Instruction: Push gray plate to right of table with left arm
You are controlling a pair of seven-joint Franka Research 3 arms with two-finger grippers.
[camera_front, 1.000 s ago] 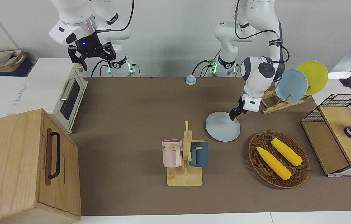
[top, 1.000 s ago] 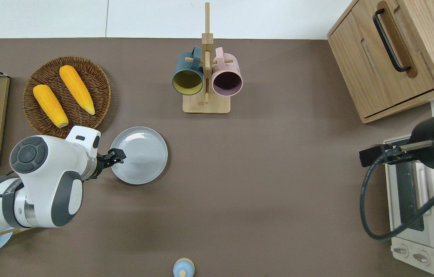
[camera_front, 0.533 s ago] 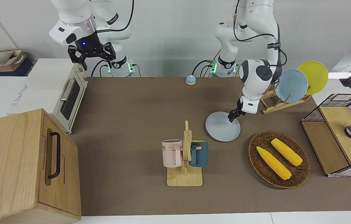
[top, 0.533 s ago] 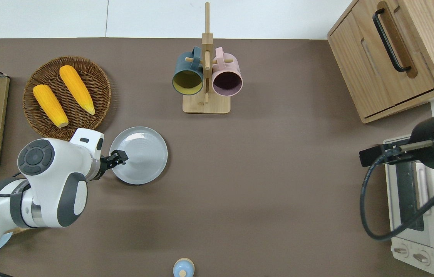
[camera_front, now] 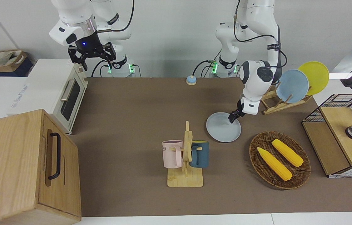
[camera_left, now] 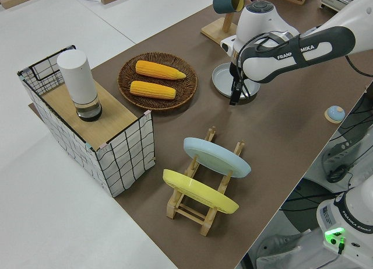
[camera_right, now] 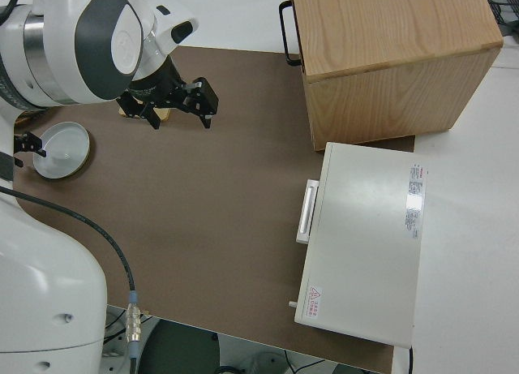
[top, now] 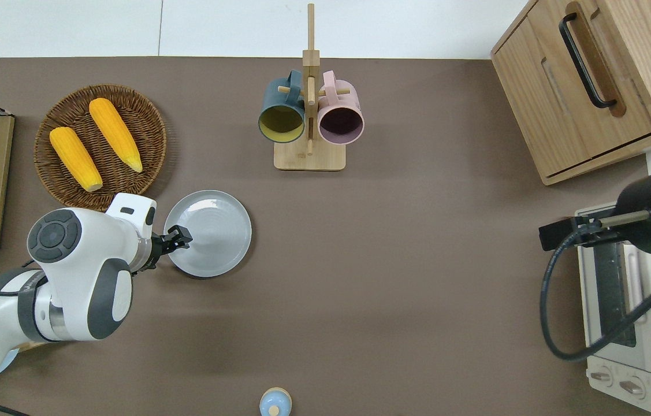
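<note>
The gray plate [camera_front: 221, 129] [top: 215, 231] [camera_right: 58, 153] lies flat on the brown table [camera_front: 132, 118], between the corn basket and the mug rack. My left gripper [camera_front: 232, 118] [top: 179, 237] [camera_left: 234, 97] is down at the plate's rim on the side toward the left arm's end of the table. Its tips sit just inside the rim and its fingers are still mostly open, with nothing held. Whether they press on the plate I cannot tell. My right arm is parked, its gripper [camera_front: 96, 61] [camera_right: 178, 113] open.
A wicker basket [top: 146, 124] with two corn cobs sits beside the plate. The wooden rack [top: 309, 156] holds a blue and a pink mug. A rack [camera_front: 283, 104] with sky-blue and yellow plates, a bell [top: 275, 401], a toaster oven [camera_front: 66, 97] and a wooden cabinet [camera_front: 22, 165] ring the table.
The left arm's wrist and elbow shifted slightly toward the plate. The gripper stayed at the rim, and the plate has not visibly moved.
</note>
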